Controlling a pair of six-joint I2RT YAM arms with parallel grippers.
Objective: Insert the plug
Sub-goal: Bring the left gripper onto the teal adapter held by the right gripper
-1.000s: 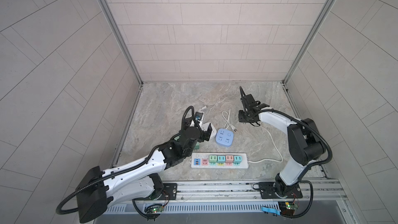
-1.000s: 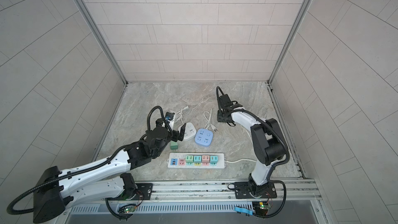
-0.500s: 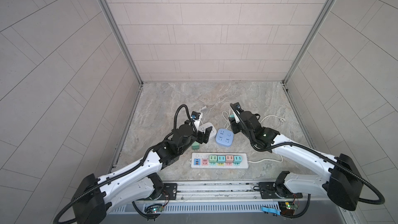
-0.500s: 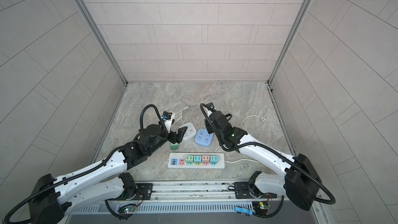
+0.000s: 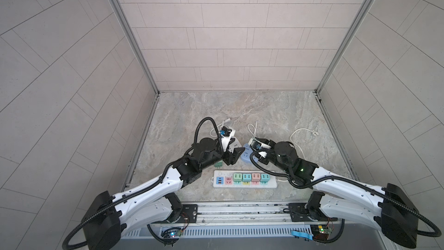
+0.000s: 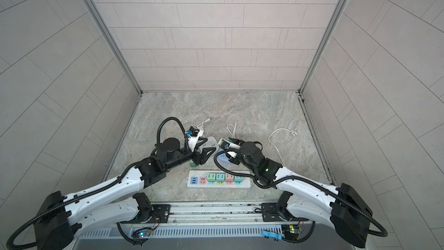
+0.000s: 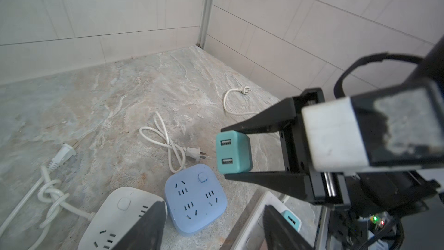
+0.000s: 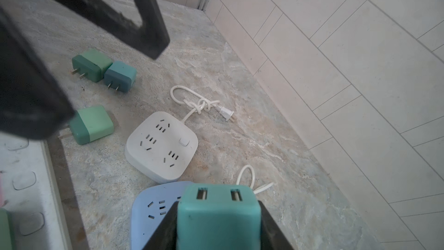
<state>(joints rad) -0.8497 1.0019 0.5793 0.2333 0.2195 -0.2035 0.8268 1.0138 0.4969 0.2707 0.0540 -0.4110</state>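
- A marbled stone counter [image 5: 216, 107] is lying inside a booth, with pale tiled walls [image 5: 228, 32] standing on three sides and a metal rail running along the near edge.
- A white power strip [image 5: 245, 179] is lying near that front edge, carrying four coloured plugs in a row.
- Behind it a blue socket block [image 7: 195, 203] and a white socket block [image 8: 162, 146] are sitting just beside each other.
- The right pincer [image 7: 225, 153] is clamping a teal plug [image 8: 217, 222] by its two flat sides and holding it off the counter, by the blue socket block, with its two USB ports facing outward.
- The left pincer [image 5: 232, 157] is hanging with its jaws apart and nothing between them, over the two socket blocks.
- The two pincers are facing each other with only a narrow gap between them.
- Three loose green plugs [image 8: 92, 64] are lying on the counter near the left pincer, one of them [image 8: 92, 125] just beside a finger in the right wrist view.
- A knotted white cord [image 8: 199, 105] is trailing from the white socket block, a looped cord [image 7: 168, 140] is lying behind the blue one, and a third cord [image 5: 302, 132] is curling near the right wall.
- The far half of the counter, up to the back wall, is offering open room.
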